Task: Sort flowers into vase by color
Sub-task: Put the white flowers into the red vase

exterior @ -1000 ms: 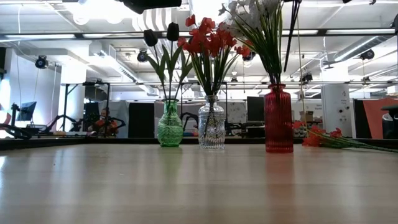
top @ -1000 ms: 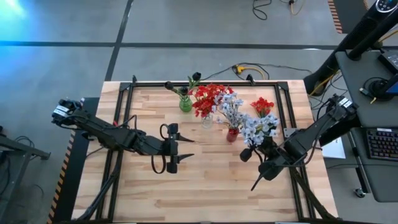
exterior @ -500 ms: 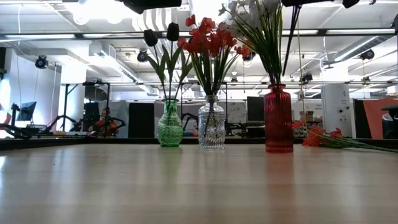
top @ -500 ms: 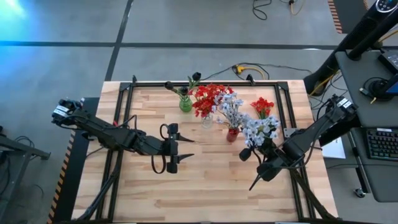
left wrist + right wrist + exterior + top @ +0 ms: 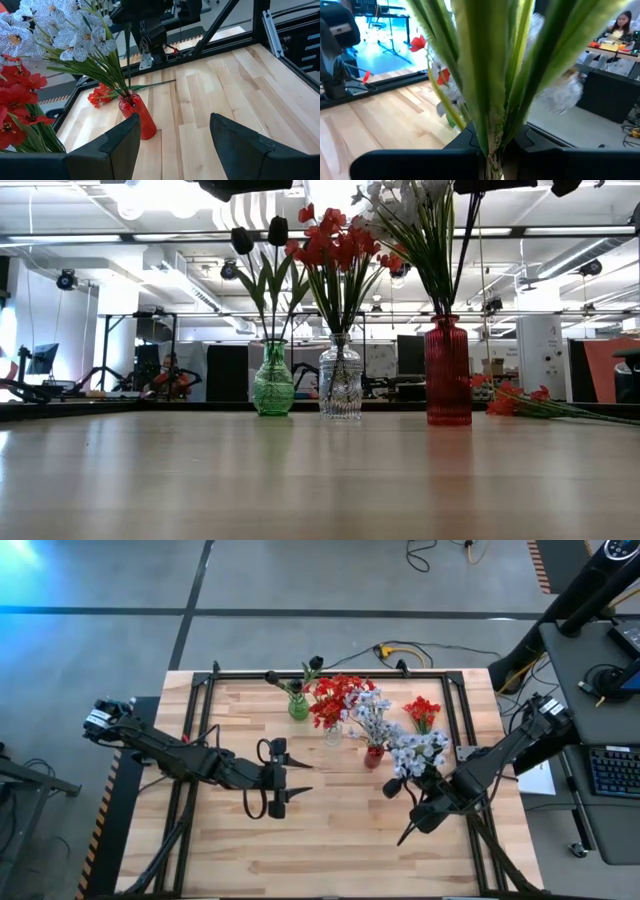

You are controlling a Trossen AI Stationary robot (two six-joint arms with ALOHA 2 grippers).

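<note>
Three vases stand in a row at the table's far middle. The green vase (image 5: 298,706) holds dark buds, the clear vase (image 5: 333,732) red flowers, and the red vase (image 5: 373,755) blue-white flowers. One red flower (image 5: 422,710) lies flat on the table at the far right. My right gripper (image 5: 432,798) is shut on a blue-white spray (image 5: 415,752), right of the red vase and above the table. My left gripper (image 5: 290,777) hovers open over the table's middle with nothing between its fingers (image 5: 172,145). My right gripper pinches the spray's green stem and leaf bundle (image 5: 492,142) between its two fingers, about midway along the spray. The fingers lie across the stem. The spray is lifted clear and stands steeply, blossoms up, its bare stem end (image 5: 404,837) hanging below the fingers toward the near edge.
A black frame rail (image 5: 470,720) runs along the table's edges. Bare wood lies in front of the vases (image 5: 320,480). Cables lie on the floor beyond the far edge (image 5: 390,650). A desk with a keyboard (image 5: 610,765) stands to the right.
My right gripper has tipped a little with the spray. The blossoms have shifted slightly toward the near edge and the stem end has swung a little toward the table's left. The spray stays clear of the table.
</note>
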